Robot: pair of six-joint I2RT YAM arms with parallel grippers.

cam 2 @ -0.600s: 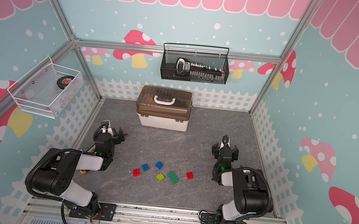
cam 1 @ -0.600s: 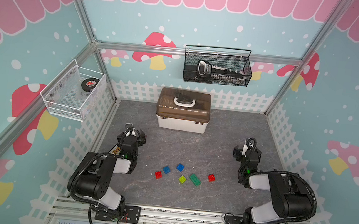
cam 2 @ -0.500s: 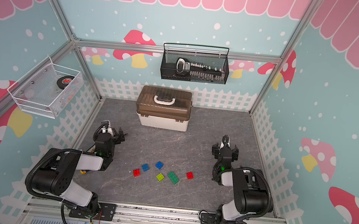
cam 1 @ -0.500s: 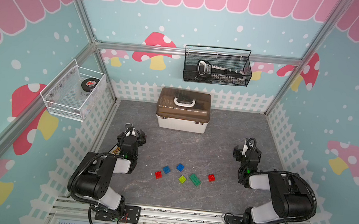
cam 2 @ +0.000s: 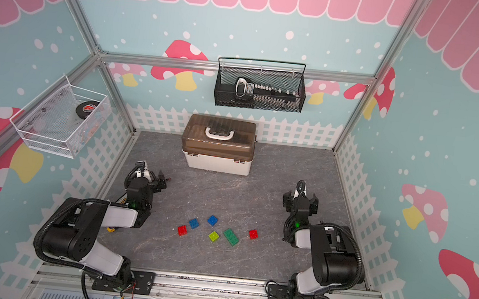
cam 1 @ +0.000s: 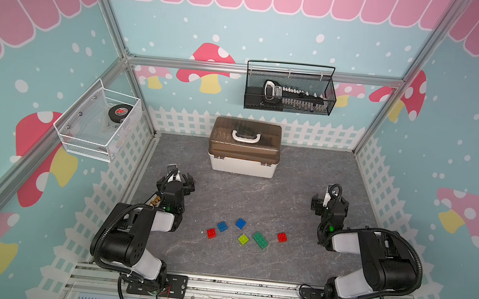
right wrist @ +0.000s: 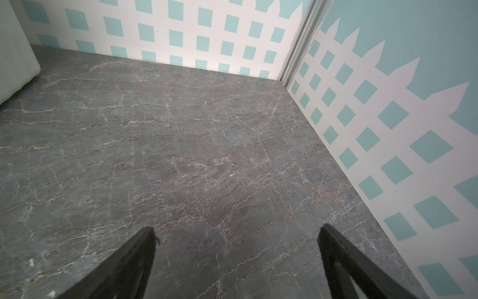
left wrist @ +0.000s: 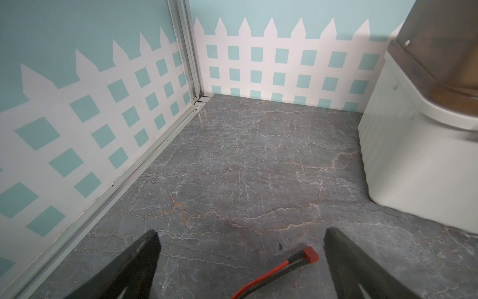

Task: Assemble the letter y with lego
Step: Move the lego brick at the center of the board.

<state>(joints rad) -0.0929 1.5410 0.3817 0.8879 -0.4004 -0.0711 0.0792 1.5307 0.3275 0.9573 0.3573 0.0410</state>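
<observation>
Lying apart: two red, two blue, one lime, one green lego bricks; left claw and right claw gaping.

A white box with a brown lid stands ahead of my left jaws, toward my right jaws, on the grey table. Beyond it, higher, hangs a black wire basket. Outside my left jaws, higher, a white basket holds a black disc.
</observation>
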